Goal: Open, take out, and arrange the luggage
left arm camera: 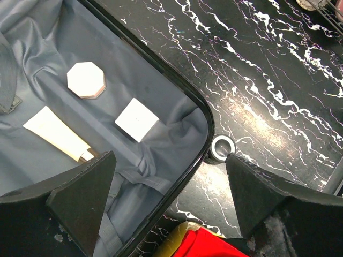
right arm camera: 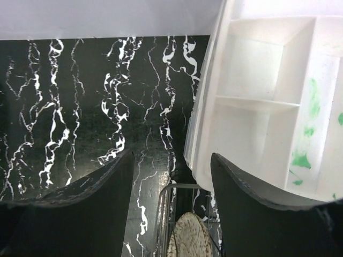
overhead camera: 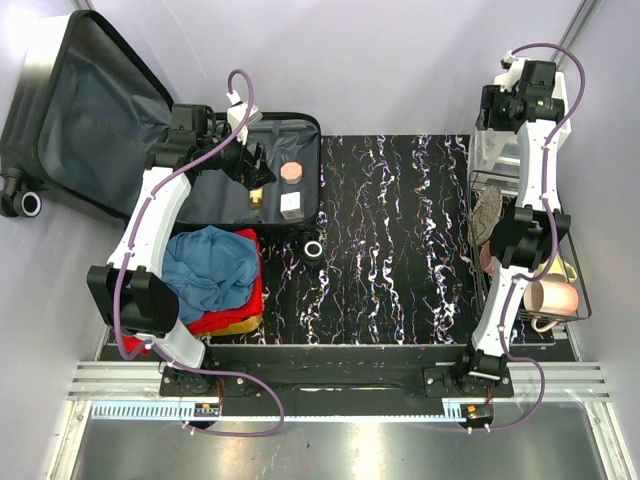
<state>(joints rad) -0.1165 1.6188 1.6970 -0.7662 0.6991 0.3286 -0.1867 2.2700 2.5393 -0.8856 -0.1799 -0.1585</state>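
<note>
We find the luggage (overhead camera: 100,110) lying open in the upper left of the top view. Its lid leans back toward the upper-left corner and its base lies flat on the marbled table (overhead camera: 400,230). One wheel (overhead camera: 30,205) shows at the lid's lower-left corner and another (overhead camera: 313,249) at the base's lower-right corner. So the wheeled end faces the bottom of the frame, and the long axis runs roughly top to bottom, tipped a little left.

Inside on the grey lining lie an octagonal jar (overhead camera: 292,171), a white square box (overhead camera: 291,203) and a cream tube (left arm camera: 53,134), each apart from the others. Folded clothes (overhead camera: 215,270) press against the base's lower edge, closing that side. The open room is the broad middle of the table to the right of the base rim.

The left gripper (left arm camera: 170,158) hangs over the middle of the base, its fingers spread wide around nothing. In the upper right the right gripper (right arm camera: 171,156) hovers at the left edge of the white organizer (right arm camera: 257,69), its fingers apart and holding nothing. A wire basket (overhead camera: 575,300) lines the right edge below it.
</note>
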